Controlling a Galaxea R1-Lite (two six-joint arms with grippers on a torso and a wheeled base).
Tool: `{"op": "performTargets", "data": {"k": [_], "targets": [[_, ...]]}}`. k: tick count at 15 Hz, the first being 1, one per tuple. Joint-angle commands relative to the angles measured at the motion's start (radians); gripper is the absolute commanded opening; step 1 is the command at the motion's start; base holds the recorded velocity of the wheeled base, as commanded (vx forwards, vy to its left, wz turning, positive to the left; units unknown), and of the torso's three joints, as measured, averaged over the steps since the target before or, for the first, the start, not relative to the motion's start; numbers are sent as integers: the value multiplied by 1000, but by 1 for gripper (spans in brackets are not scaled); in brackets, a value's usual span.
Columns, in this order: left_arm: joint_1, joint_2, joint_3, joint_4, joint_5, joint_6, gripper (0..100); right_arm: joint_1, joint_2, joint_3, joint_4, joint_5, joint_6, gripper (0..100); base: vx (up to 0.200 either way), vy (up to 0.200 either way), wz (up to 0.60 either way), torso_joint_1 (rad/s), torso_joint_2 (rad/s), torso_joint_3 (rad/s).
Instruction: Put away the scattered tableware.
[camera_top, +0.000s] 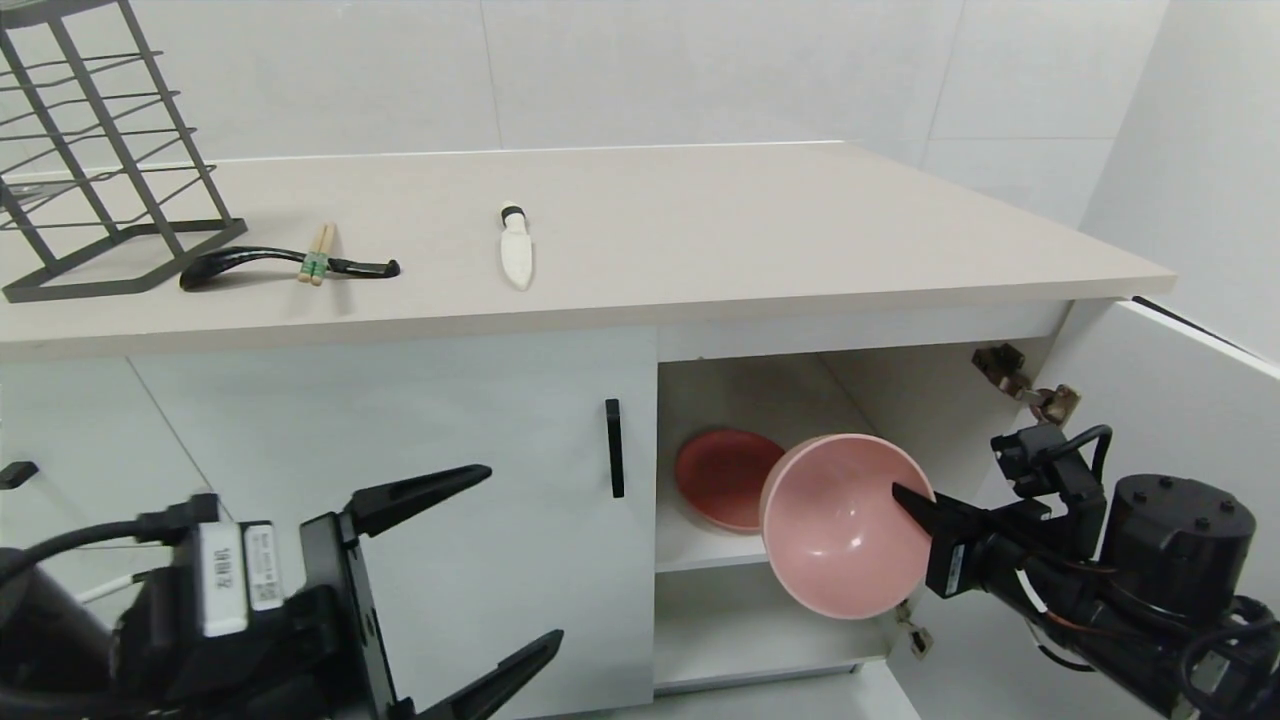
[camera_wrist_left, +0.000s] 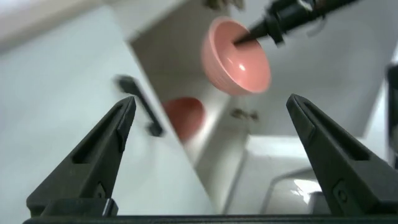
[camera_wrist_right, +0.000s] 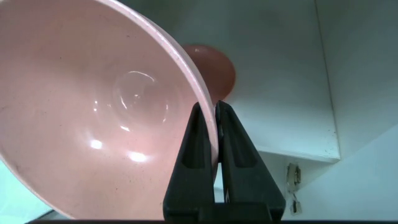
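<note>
Item: pink bowl (camera_top: 840, 525), tilted, rim pinched in right tool (camera_top: 905, 497), at open cabinet (camera_top: 900, 390) mouth in front of red plate (camera_top: 725, 475) on shelf (camera_top: 690, 545); rec. level bowl, ease in w/o knocking plate, then release; left tool (camera_top: 523, 552) wide, holding nothing.

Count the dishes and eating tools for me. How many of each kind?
Pink bowl: 1
Red plate: 1
Black ladle: 1
Chopstick pair: 1
White knife: 1
Total: 5
</note>
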Motion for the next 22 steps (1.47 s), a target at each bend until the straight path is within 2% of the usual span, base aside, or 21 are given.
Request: {"op": "performTargets", "data": {"k": [1, 2, 3, 5, 6, 7, 8, 9, 12, 14, 16, 17, 18, 20, 22], "targets": [[69, -127, 6, 65, 4, -5, 100, -6, 16, -10, -1, 0, 7, 0, 0, 0, 0, 0, 0, 0], [81, -167, 6, 134, 6, -6, 100, -3, 16, -13, -1, 0, 21, 0, 0, 0, 0, 0, 0, 0], [93, -268, 6, 293, 4, -14, 100, 0, 16, -12, -1, 1, 59, 0, 0, 0, 0, 0, 0, 0], [110, -458, 6, 529, 1, -83, 100, -3, 36, -10, -1, 1, 113, 0, 0, 0, 0, 0, 0, 0], [155, -534, 6, 604, 0, -134, 100, -8, 65, -12, -1, 1, 124, 0, 0, 0, 0, 0, 0, 0], [227, -597, 6, 647, -2, -173, 100, -12, 101, -28, -1, 1, 124, 0, 0, 0, 0, 0, 0, 0], [268, -644, 6, 658, -4, -198, 100, -9, 113, -59, -1, 1, 124, 0, 0, 0, 0, 0, 0, 0], [273, -662, 0, 657, -4, -219, 100, -3, 125, -85, -1, 1, 124, 0, 0, 0, 0, 0, 0, 0], [293, -687, -28, 657, -4, -229, 100, 22, 170, -117, -1, 3, 121, 0, 0, 0, 0, 0, 0, 0], [330, -690, -23, 660, -2, -224, 100, 41, 203, -133, -1, 3, 110, 0, 0, 0, 0, 0, 0, 0], [336, -684, -23, 674, 3, -224, 100, 46, 230, -179, -1, 3, 110, 0, 0, 0, 0, 0, 0, 0], [337, -682, -26, 690, 4, -224, 100, 46, 239, -191, -1, 3, 110, 0, 0, 0, 0, 0, 0, 0], [340, -682, -36, 759, 9, -224, 100, 48, 250, -200, -1, 12, 105, 0, 0, 0, 0, 0, 0, 0], [356, -684, -68, 858, 52, -221, 100, 43, 259, -239, -1, 55, 98, 0, 0, 0, 0, 0, 0, 0], [360, -684, -100, 954, 158, -210, 100, 31, 286, -289, -1, 61, 98, 0, 0, 0, 0, 0, 0, 0]]}}
